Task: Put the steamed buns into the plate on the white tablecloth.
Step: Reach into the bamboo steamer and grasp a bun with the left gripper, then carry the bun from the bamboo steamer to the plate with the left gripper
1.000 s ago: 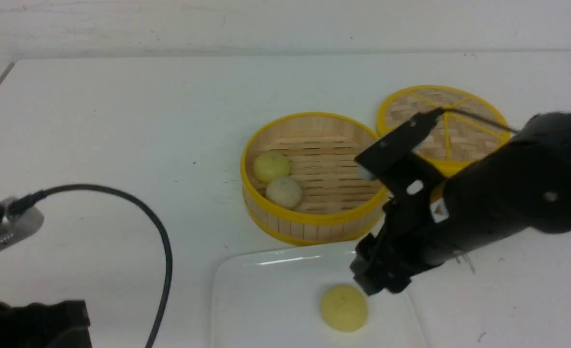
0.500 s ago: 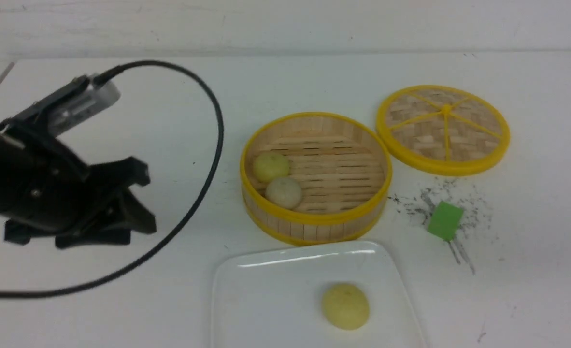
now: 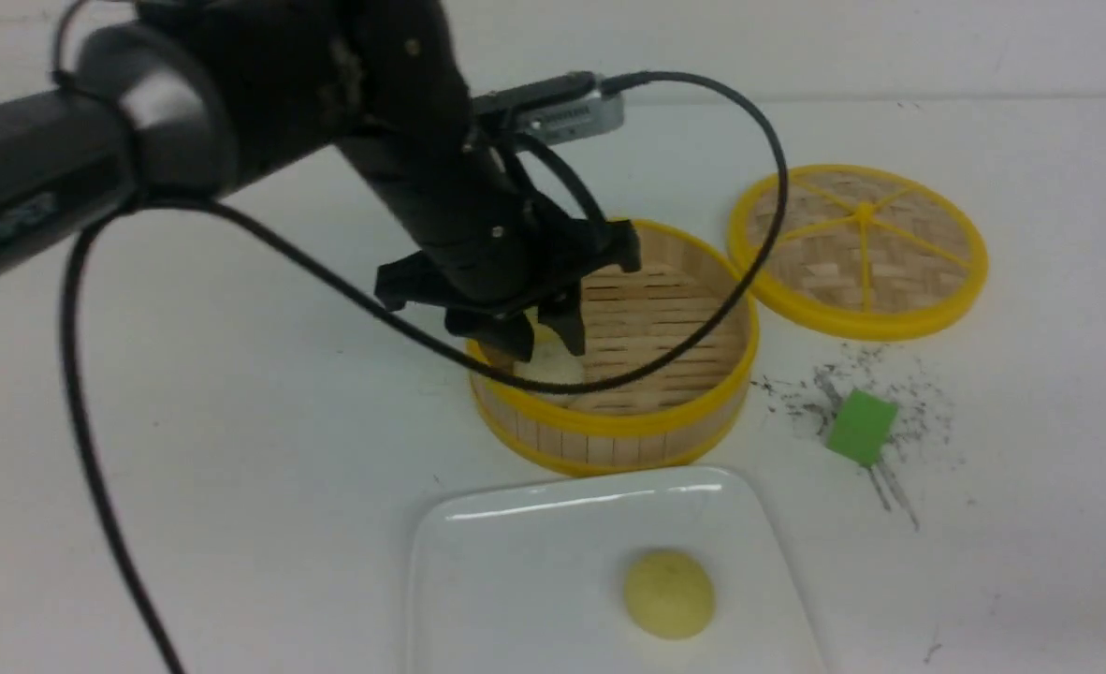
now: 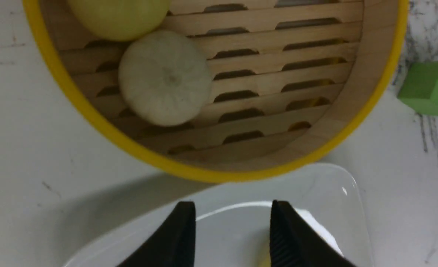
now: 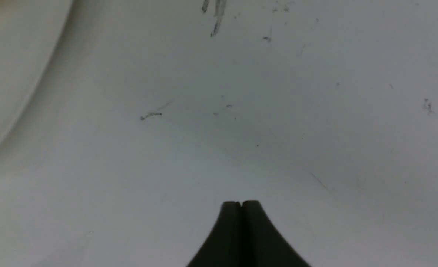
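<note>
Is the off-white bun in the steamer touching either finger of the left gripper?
Apart. The left wrist view shows bare steamer floor, rim and plate between the off-white bun and both left gripper fingertips.

From where I stand, the left gripper (image 4: 232, 204) hangs over the bamboo steamer (image 3: 609, 426) with nothing between its fingers, its cable (image 3: 778, 187) looping across the steamer's near side; the steamer's raised wall rings the two buns inside, and the off-white bun (image 4: 165, 78) sits close against the pale yellow bun (image 4: 120, 15), leaving little room between them; on the off-white bun's right the slatted floor lies bare up to the wall.

The plate (image 3: 516, 571) lies just nearer than the steamer, and its left part is open; the bun on the plate (image 3: 670, 594) blocks a spot toward the right; beyond the steamer's right side the woven lid (image 3: 796, 253) crowds in, while the green cube (image 3: 862, 426) stands on the white tablecloth (image 3: 1030, 449), with open cloth to its right.
</note>
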`<act>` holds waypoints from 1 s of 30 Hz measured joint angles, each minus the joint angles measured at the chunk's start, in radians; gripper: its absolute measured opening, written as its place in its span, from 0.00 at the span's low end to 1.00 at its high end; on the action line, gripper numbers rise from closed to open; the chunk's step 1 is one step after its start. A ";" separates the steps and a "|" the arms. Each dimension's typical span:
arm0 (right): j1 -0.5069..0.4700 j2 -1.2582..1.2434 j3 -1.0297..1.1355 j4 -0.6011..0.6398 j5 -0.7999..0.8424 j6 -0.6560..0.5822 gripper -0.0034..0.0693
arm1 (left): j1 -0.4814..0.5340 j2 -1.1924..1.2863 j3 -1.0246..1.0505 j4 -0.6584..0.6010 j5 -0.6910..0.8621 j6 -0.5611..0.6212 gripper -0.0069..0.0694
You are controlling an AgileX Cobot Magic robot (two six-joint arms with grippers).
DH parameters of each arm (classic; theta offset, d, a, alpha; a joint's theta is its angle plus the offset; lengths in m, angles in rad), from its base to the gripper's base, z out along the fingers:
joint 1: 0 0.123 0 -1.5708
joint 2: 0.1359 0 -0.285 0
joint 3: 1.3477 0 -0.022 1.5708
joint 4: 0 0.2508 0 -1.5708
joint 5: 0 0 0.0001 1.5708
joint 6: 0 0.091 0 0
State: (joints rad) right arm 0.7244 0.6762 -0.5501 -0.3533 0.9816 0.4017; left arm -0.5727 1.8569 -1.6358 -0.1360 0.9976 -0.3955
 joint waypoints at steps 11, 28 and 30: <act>0.000 0.000 0.001 0.000 -0.008 0.000 0.03 | -0.067 0.241 -0.211 0.281 0.076 -0.144 0.49; 0.000 0.000 0.005 0.003 -0.008 0.000 0.05 | -0.069 0.251 -0.398 0.285 0.205 -0.079 0.12; 0.000 -0.001 0.005 0.003 -0.005 0.000 0.05 | -0.069 0.197 -0.488 0.283 0.230 -0.049 0.12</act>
State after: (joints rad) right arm 0.7244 0.6755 -0.5451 -0.3502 0.9769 0.4019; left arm -0.6420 2.0541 -2.1239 0.1466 1.2274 -0.4448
